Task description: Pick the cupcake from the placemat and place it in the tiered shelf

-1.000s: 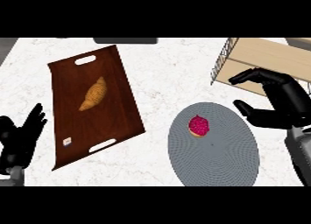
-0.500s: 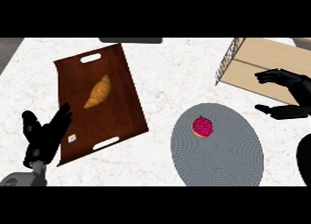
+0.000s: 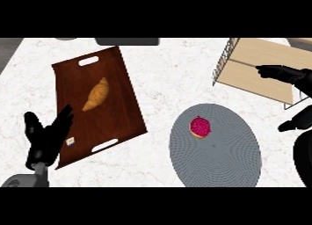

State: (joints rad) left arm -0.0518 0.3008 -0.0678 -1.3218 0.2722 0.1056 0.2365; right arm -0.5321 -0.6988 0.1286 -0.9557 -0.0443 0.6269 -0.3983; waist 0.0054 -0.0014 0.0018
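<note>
my right robot hand (image 3: 305, 80), partly cut off at the edge, is spread over the pale wooden wire-sided tiered shelf (image 3: 259, 61). the pink-topped cupcake (image 3: 200, 126) sits on the round grey placemat (image 3: 223, 154). my left robot hand (image 3: 46, 137), open, covers a corner of the dark wooden tray (image 3: 113, 88).

The black left hand (image 3: 46, 139), fingers straight and raised, has come in from the left and now overlaps the near corner of the dark brown wooden tray (image 3: 119, 101). The black right hand (image 3: 304, 79) has drawn back rightward, leaving the pink-topped cupcake (image 3: 200, 126) well to its lower left.
</note>
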